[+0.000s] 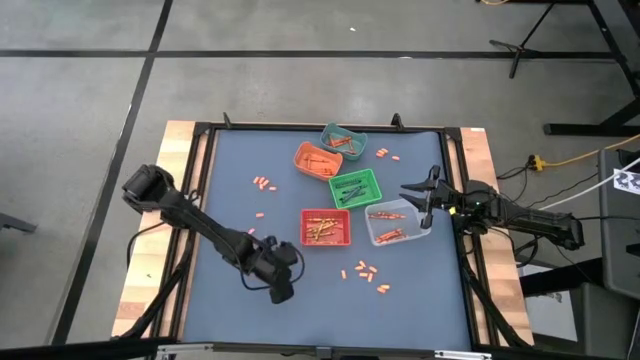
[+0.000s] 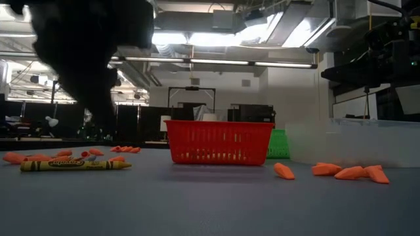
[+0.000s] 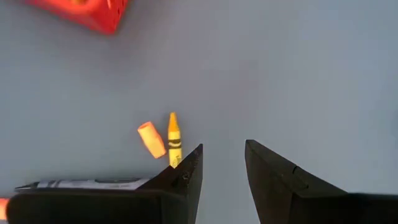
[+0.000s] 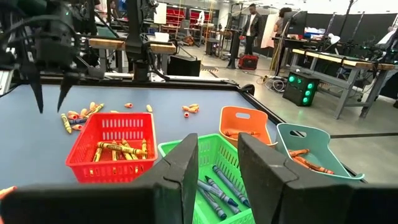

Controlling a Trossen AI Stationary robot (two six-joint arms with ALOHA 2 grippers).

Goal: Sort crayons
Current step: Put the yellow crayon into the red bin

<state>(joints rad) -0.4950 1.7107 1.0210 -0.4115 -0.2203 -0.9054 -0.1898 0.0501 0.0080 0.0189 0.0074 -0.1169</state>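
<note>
**Crayons half sorted, both grippers empty**

While the left gripper (image 1: 281,291) hangs over the near-left part of the blue table (image 1: 230,180), its fingers stand apart with nothing between them. In its wrist view a yellow crayon (image 3: 174,138) lies flat just beside one fingertip, its long axis running away from the camera and its tip pointing away from the fingers; an orange stub (image 3: 151,139) lies tilted right next to it. From table height the same yellow crayon (image 2: 75,165) lies side-on, lengthwise across the view, with orange stubs (image 2: 348,172) scattered to either side.

Farther in, the red bin (image 1: 326,227) holds yellow crayons lying mostly side to side. The clear bin (image 1: 398,222) beside it holds a few orange ones. Beyond these, the green bin (image 1: 355,188) contains dark crayons lying at a slant, then the orange bin (image 1: 317,159) and the teal bin (image 1: 343,140) each hold orange sticks. Loose stubs lie in small clusters around the bins.

At the right edge, the right gripper (image 1: 423,199) hovers over the clear bin, fingers narrowly parted, holding nothing.
</note>
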